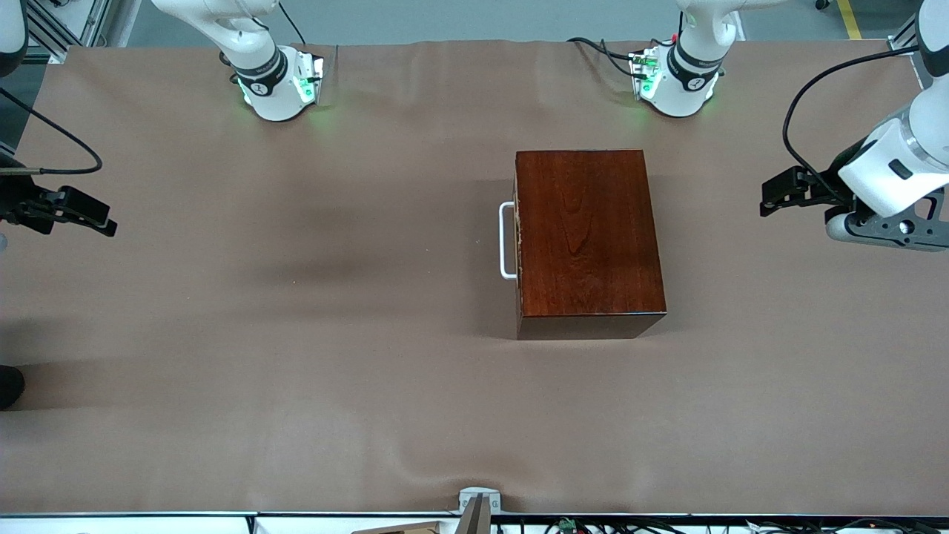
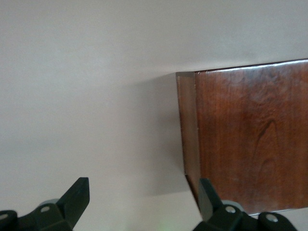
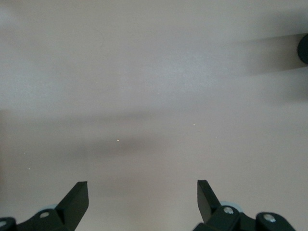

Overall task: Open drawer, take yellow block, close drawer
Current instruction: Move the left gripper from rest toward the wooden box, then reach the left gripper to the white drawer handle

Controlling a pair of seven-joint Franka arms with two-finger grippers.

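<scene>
Drawer [image 1: 517, 241] sits fully shut in the dark reddish-brown wooden box [image 1: 589, 237] near the middle of the table, its white handle [image 1: 506, 241] facing nine o'clock in the front view, toward the right arm's end. No yellow block shows anywhere (presumably it is inside, though nothing confirms that).

Going from the front camera outward: bare brown table covering [image 1: 296, 415] first, then the box, then both arms' bases along the twelve o'clock edge. The right gripper [image 1: 104, 222] hovers over the covering at the nine o'clock edge, well apart from the handle, jaws spread wide with nothing between them [image 3: 142, 192]. The left gripper [image 1: 771, 200] hangs over the three o'clock end, beside the box's closed back, jaws likewise wide and empty [image 2: 142, 192]; a corner of the box fills the right part of its wrist view.

Risks, as I judge them: the box looks unanchored, so a pull on the handle could drag it across the covering unless the other arm braces it. The covering is smooth but could bunch under a sliding box.

Cables [image 1: 593, 523] run along the six o'clock edge.
</scene>
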